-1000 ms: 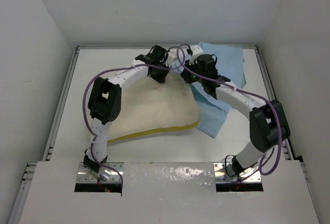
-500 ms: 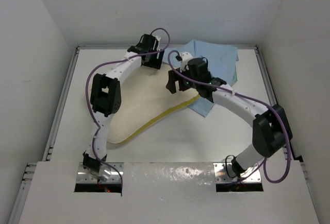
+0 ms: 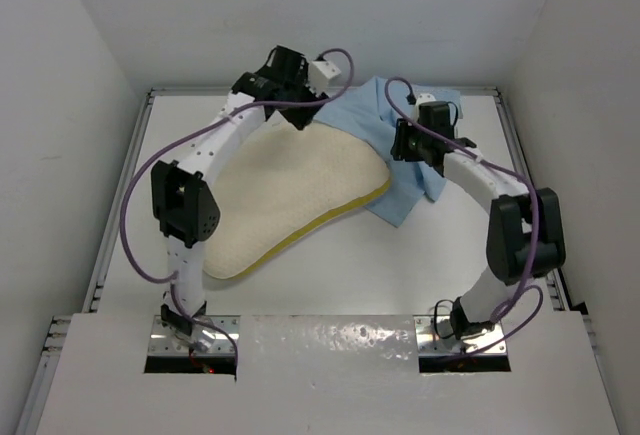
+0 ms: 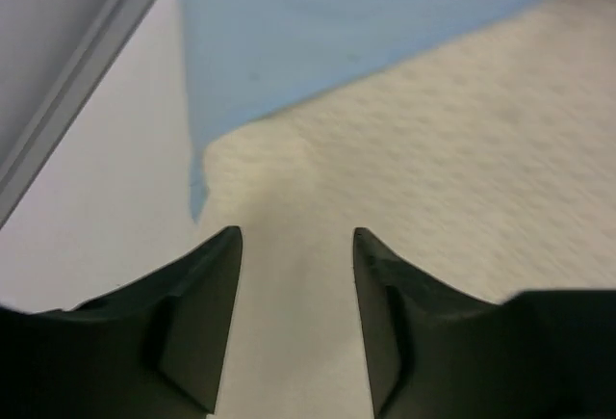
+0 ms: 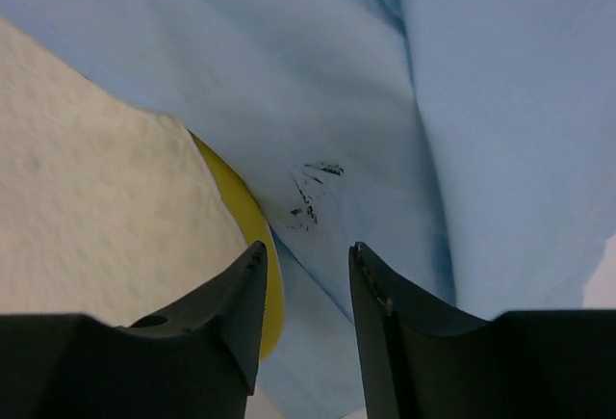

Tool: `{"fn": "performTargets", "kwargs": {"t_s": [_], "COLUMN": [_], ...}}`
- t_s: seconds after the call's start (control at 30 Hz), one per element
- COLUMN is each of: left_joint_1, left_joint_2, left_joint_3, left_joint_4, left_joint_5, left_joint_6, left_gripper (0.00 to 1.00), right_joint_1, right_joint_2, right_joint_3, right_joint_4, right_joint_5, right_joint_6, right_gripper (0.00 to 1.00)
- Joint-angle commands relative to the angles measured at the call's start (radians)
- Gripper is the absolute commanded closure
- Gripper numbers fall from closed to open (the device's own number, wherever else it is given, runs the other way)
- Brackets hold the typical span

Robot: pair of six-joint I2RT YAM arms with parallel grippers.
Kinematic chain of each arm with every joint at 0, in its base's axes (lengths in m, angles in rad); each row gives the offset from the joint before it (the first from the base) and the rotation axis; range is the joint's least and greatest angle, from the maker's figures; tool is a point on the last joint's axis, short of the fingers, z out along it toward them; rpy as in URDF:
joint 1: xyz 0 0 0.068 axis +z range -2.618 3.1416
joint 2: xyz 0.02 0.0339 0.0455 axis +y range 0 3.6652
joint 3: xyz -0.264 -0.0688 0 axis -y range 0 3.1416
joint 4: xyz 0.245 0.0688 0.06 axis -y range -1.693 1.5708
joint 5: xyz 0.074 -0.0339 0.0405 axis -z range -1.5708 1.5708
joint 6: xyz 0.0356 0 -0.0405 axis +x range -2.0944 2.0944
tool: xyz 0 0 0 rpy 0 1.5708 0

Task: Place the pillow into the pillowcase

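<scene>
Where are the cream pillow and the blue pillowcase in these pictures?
Plump cream-white pillow (image 3: 290, 195): top view, middle of its upper face.
Thin light-blue fabric pillowcase (image 3: 405, 195): top view, bare corner right of the pillow.

My overhead camera looks down from high behind the rig, far off. Both wrist cameras sit close, facing down. All share the pillow (image 3: 290, 195) meeting the pillowcase (image 3: 400, 200).

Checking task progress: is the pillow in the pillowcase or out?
Mostly out: the pillow lies bare on the table, and the light blue pillowcase overlaps only its far edge.
</scene>
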Motion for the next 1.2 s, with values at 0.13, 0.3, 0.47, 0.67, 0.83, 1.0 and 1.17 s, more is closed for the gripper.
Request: {"fn": "performTargets", "kwargs": {"t_s": [0.13,0.3,0.47,0.67,0.83,1.0,1.17], "left_joint_1": [-0.193,-0.304,-0.315,-0.315,-0.313,-0.284,-0.278], "left_joint_2": [-0.156,-0.181,-0.124,-0.099,-0.102,-0.145,-0.145], "left_joint_3": [-0.295,-0.484,-0.604,-0.659,-0.695,-0.617,-0.503], "left_joint_4": [-0.185,-0.085,0.087,0.18,0.234,0.168,0.127], "left_joint_5": [0.046,-0.086,-0.256,-0.269,-0.263,-0.224,-0.276], "left_joint_6": [0.187,0.178,0.112,0.058,0.0,0.01,0.105], "left_gripper": [0.16,0.02,0.02,0.25,1.0,1.0,1.0], "right_joint_1": [-0.002,-0.059,-0.058,-0.051,-0.036,-0.038,0.016], "right_joint_2": [0.134,0.202,0.211,0.283,0.325,0.204,0.037], "right_joint_3": [-0.017,-0.033,-0.128,-0.094,-0.068,-0.114,-0.089], "right_joint_4": [0.086,0.109,0.201,0.221,0.253,0.272,0.151], "right_joint_5": [0.012,-0.086,-0.244,-0.3,-0.189,-0.042,0.033], "right_joint_6": [0.011,0.054,0.02,0.051,0.103,0.112,0.034], "right_gripper": [0.64,0.63,0.46,0.41,0.96,1.0,1.0]}}
